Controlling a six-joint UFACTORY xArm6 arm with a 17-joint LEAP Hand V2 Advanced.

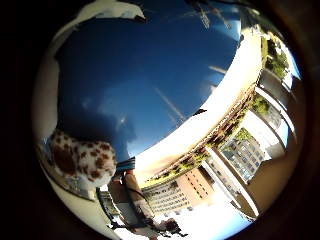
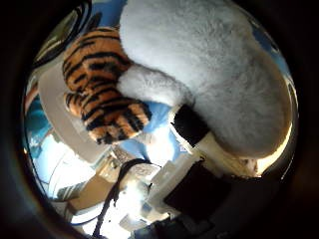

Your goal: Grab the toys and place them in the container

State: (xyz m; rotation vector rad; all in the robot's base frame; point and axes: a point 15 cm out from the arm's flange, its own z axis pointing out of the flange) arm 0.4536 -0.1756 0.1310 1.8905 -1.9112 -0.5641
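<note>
In the thumb side palm view a white fluffy plush toy (image 2: 214,60) fills much of the picture, close to the palm. A tiger-striped plush toy (image 2: 100,85) lies right beside it, touching it. Both rest on a blue surface (image 2: 164,147). A black and white part of my hand (image 2: 214,149) shows next to the white plush. In the little finger side palm view a white plush with brown spots (image 1: 85,158) lies at the edge of a wide glossy blue surface (image 1: 150,80) with a pale rim (image 1: 235,85). I cannot tell whether this surface is the container.
Beyond the pale rim the little finger side palm view shows buildings with rows of windows and green trees. The thumb side palm view shows bright room clutter and stands (image 2: 90,169) past the toys.
</note>
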